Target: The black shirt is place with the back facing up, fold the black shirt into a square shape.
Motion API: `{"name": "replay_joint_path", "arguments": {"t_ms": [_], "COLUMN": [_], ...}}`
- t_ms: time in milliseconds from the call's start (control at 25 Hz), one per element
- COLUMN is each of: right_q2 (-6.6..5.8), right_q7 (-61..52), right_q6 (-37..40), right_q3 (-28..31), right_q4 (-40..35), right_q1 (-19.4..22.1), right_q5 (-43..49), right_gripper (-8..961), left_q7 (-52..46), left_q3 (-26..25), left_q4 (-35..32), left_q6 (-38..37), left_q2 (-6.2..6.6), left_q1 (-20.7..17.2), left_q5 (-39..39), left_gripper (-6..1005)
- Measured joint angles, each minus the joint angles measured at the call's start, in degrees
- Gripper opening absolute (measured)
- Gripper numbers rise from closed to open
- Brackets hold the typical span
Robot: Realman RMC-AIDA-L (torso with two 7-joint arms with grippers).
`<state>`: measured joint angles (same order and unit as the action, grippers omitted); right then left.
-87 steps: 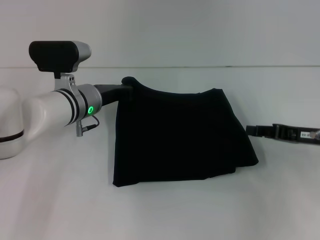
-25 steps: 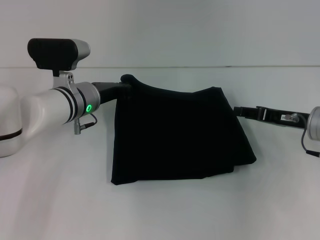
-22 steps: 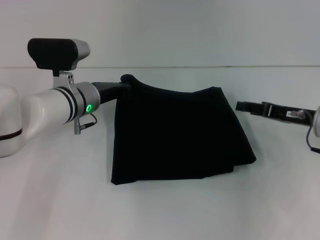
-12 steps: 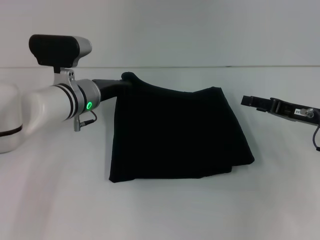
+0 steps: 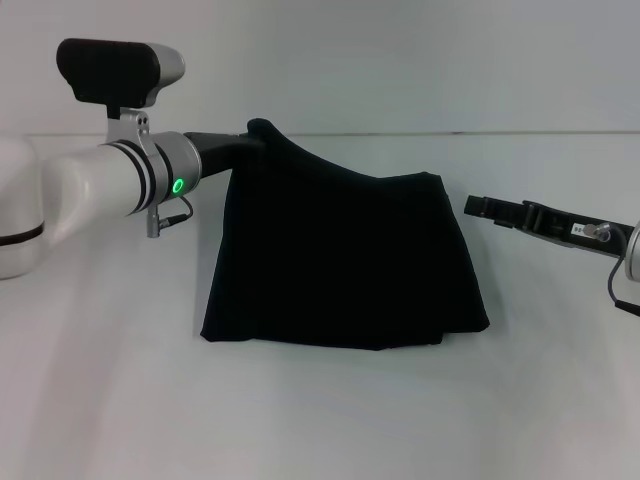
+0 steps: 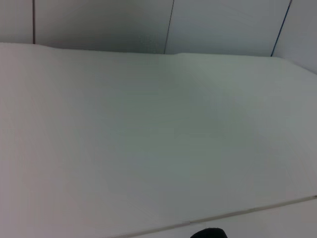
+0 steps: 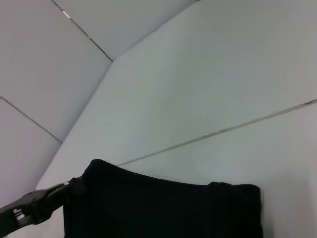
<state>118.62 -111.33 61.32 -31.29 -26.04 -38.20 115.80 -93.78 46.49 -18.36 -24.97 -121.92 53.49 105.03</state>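
Note:
The black shirt (image 5: 340, 260) lies folded on the white table (image 5: 320, 420), and its far left corner is pulled up into a peak. My left gripper (image 5: 255, 138) is shut on that raised corner, its tips buried in the fabric. The right wrist view shows the shirt (image 7: 163, 208) from the side, with the left gripper (image 7: 74, 191) at the lifted corner. My right gripper (image 5: 472, 207) hovers just right of the shirt's far right corner, apart from the cloth.
Bare white tabletop surrounds the shirt on every side. A white wall (image 5: 400, 60) rises behind the table's far edge. My left arm's white forearm (image 5: 90, 200) reaches in over the table's left part.
The left gripper has lifted the corner slightly, dragging the shirt's near edge leftward and away from me. The right gripper first moved farther away from me, then came left toward the shirt's far right corner.

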Motion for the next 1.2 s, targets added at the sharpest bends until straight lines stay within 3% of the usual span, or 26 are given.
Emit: {"name": "replay_joint_path", "arguments": {"t_ms": [480,600,840,1200], "right_q2": [-0.24,-0.37,-1.13,-2.46], "right_q7": [2.04,3.07,6.33,10.95], "right_q6": [0.66,0.88,2.45,6.38], "right_q3": [0.05,0.08,0.1,0.09], "right_q4": [-0.31,-0.39,-0.52,-0.59], "right_q1": [0.33,0.33,0.77,2.54], "right_q5": [-0.23,-0.31,-3.26,-7.36], "right_gripper": [728,729,743,774], "left_q7": [1.44,1.26,1.08,-2.46], "left_q3": [0.12,-0.14,-0.42,-1.68], "left_q4": [-3.43,-4.43,-9.78,-17.2], "left_q6": [0.01,0.01,-1.29,-16.31], "left_q2": [-0.78,-0.61,-0.86,-1.04], "left_q1": [-2.26,-2.92,-5.9,-12.11], "left_q5": [0.28,0.28,-0.02,-0.26], "left_gripper": [41,217,430,646]}}
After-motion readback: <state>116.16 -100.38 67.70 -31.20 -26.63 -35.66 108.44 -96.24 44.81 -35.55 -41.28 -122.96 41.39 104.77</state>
